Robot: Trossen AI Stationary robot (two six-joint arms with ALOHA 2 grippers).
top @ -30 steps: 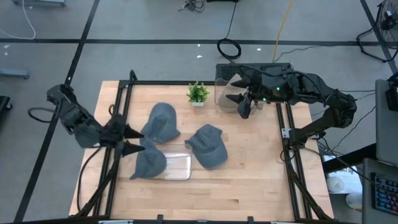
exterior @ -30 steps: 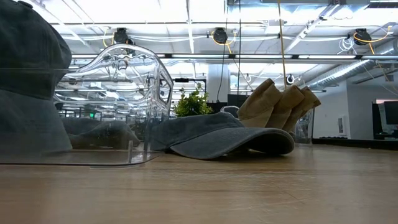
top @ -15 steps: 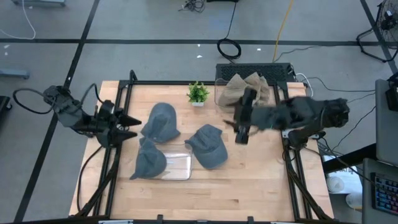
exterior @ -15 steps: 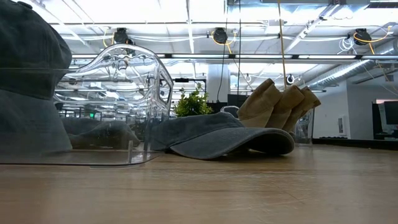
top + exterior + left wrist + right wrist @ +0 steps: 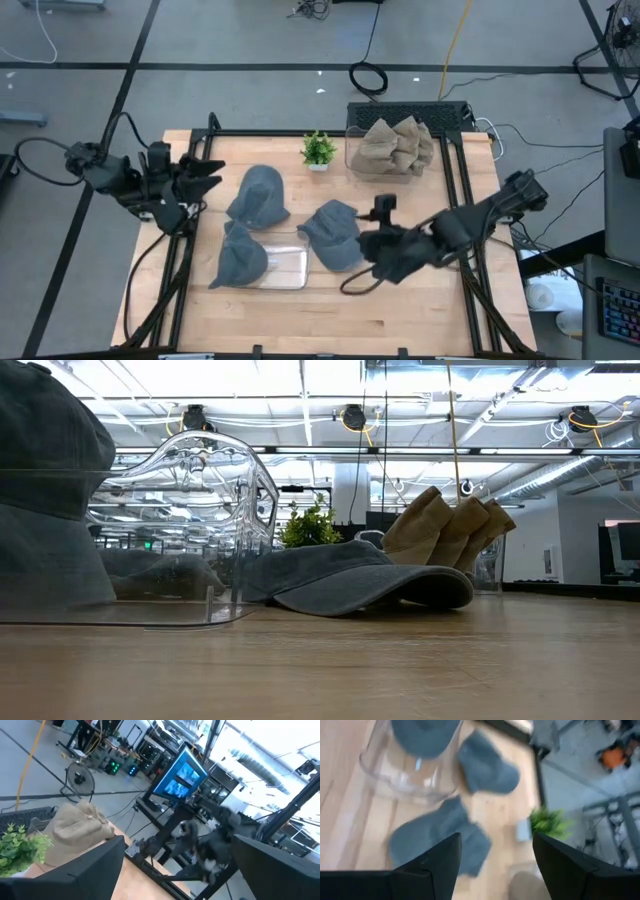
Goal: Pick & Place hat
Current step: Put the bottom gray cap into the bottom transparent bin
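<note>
Three blue-grey hats lie on the table: one toward the far left (image 5: 260,195), one in the middle (image 5: 335,235) (image 5: 350,580), and one (image 5: 240,258) resting partly on a clear plastic container (image 5: 280,266). My right gripper (image 5: 372,248) (image 5: 496,837) is open and hovers just to the right of the middle hat (image 5: 440,837), touching nothing. My left gripper (image 5: 208,175) (image 5: 177,842) is open at the table's left edge, left of the far-left hat and tipped upward.
A clear bin of tan hats (image 5: 395,150) (image 5: 450,520) stands at the far right, with a small green plant (image 5: 318,150) beside it. Black frame rails (image 5: 465,250) run along the left and right edges. Bare wood (image 5: 330,315) lies along the near side.
My right arm has swung from above the tan-hat bin toward the table's near side and come down beside the middle hat. My left gripper has drawn back toward the far edge and tipped upward. The hats have stayed where they were.
</note>
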